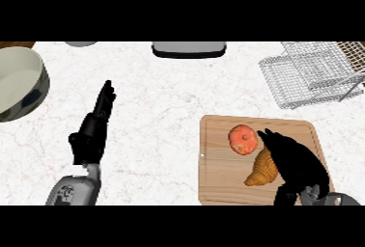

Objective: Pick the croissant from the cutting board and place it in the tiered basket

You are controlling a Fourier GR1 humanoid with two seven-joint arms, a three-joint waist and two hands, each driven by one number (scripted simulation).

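White marble worktop (178, 106) carries a cutting board (221, 188) near its right edge. Right hand (296, 159) lies over the croissant (261, 170), fingers straight beside it. Left hand (96, 125) rests open

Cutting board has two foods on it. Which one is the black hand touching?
The croissant, long and golden-brown. The right hand lies along its right side. The round orange-red fruit sits just beyond, beside the fingertips.

— What lies under me?
— My table (164, 111): white marble with faint veins, evenly lit, filling the frame.
— And along its edges?
— A big bowl (18, 82) at the upper left, a grey appliance (189, 49) at the top centre.
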